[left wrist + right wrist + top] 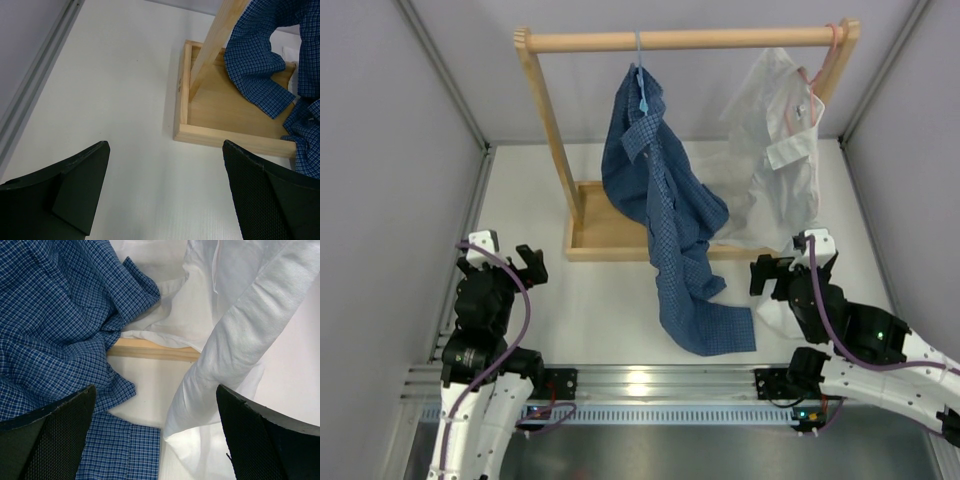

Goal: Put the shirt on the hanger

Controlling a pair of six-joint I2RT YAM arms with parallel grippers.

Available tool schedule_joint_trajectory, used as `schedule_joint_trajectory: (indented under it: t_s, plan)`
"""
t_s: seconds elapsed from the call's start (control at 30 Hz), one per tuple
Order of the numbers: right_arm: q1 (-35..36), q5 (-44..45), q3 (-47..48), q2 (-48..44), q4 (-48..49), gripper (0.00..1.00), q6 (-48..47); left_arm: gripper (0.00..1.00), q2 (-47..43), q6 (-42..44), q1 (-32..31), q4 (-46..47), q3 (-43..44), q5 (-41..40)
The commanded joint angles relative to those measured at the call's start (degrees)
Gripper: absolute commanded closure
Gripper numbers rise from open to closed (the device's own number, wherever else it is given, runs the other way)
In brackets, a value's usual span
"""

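Note:
The blue checked shirt (660,190) hangs from the light-blue wire hanger (640,70) on the wooden rail, its lower part trailing onto the table (705,320). It also shows in the left wrist view (255,60) and the right wrist view (55,315). My left gripper (525,262) is open and empty, well above the table at the left, apart from the shirt; below it is bare table (165,165). My right gripper (782,272) is open and empty at the right, over the gap between the blue shirt and a white sleeve (240,350).
A wooden rack (685,40) with a tray base (595,235) stands at the back. A white shirt (775,150) hangs on a pink hanger (825,55) at the rail's right end, its sleeve reaching the table. Grey walls close both sides.

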Motion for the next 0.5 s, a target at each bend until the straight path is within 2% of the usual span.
schedule_joint_trajectory:
  t_s: [0.0, 0.47]
  plan:
    - [0.5, 2.0, 1.2, -0.4, -2.0, 0.01, 0.1, 0.02, -0.7, 0.4, 0.3, 3.0, -0.1, 0.9]
    - [0.4, 2.1, 1.3, -0.1, -2.2, 0.01, 0.4, 0.02, -1.2, 0.5, 0.3, 3.1, -0.5, 1.6]
